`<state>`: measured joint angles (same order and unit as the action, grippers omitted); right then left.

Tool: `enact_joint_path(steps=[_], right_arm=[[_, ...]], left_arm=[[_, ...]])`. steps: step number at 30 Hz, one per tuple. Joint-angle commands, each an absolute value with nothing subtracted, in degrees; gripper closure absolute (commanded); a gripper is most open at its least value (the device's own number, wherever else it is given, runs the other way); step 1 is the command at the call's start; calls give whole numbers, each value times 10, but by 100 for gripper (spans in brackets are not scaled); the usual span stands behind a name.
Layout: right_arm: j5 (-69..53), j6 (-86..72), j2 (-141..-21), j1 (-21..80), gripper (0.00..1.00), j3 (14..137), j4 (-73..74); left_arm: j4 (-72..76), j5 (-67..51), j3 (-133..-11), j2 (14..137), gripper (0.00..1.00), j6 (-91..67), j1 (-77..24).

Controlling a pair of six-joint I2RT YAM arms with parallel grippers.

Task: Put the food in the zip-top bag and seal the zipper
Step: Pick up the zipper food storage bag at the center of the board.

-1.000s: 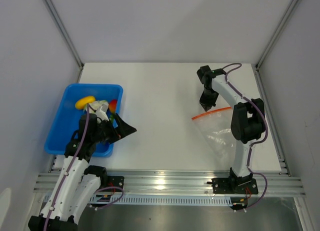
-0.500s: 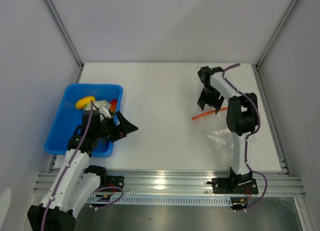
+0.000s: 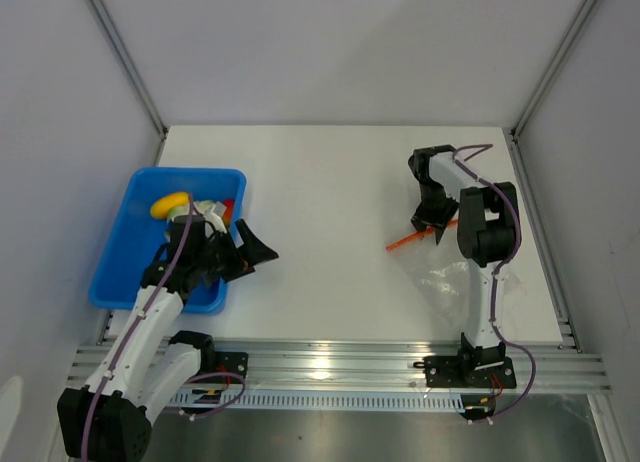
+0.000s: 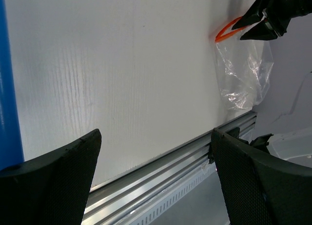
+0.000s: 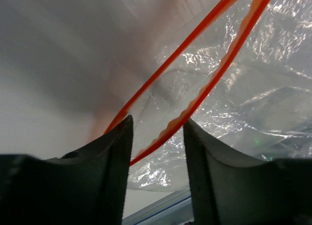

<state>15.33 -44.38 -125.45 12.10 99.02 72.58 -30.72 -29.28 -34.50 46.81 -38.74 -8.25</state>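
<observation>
Where the bag (image 5: 253, 88) gapes, the right tool (image 5: 157, 121) straddles its zipper (image 5: 204, 91).

The white table (image 3: 320, 232) carried two things directly. A blue plastic tray (image 3: 112, 282) sat at its left edge, toward the front. Well apart from it, on the right side, lay a clear, crinkled zip-top bag (image 3: 450, 277), its orange-red zipper (image 3: 403, 243) along the far edge.

We read this as robot lab test cell. We see plain white surface (image 3: 320, 242) boxed in by blank pale panels (image 3: 340, 52) on aluminium corner posts (image 3: 122, 57). Slotted aluminium rail (image 3: 330, 360) runs along near edge; we see left arm (image 3: 150, 317) and right arm (image 3: 480, 292) bolted to it. Blue tray (image 3: 110, 267) holds plastic toy food (image 3: 170, 204).
</observation>
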Motion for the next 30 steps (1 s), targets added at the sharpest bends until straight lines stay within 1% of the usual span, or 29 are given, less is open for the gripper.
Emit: enact_joint_path(steps=[1, 2, 4, 5, 11, 18, 22, 26, 30], right_arm=[[142, -459, -1227, 118, 55, 972, 711], [139, -456, -1224, 117, 71, 967, 707], [131, -455, -1216, 117, 88, 955, 702], [127, -449, -1211, 117, 100, 949, 694], [109, -412, -1161, 127, 100, 915, 655], [62, -302, -1088, 184, 100, 937, 599], [14, -263, -1053, 211, 100, 939, 549], [-19, -240, -1054, 231, 100, 952, 541], [-38, -210, -1052, 256, 100, 948, 538]], left_arm=[[-288, -310, -364, 478, 6, -371, -86], [-289, -310, -365, 479, 5, -371, -86], [-288, -311, -364, 481, 6, -374, -86], [-288, -310, -366, 481, 5, -375, -86], [-294, -308, -357, 462, 6, -389, -88], [-315, -302, -366, 443, 9, -417, -104], [-344, -290, -381, 443, 10, -423, -109], [-385, -257, -436, 460, 10, -405, -110], [-422, -227, -503, 506, 9, -402, -110]])
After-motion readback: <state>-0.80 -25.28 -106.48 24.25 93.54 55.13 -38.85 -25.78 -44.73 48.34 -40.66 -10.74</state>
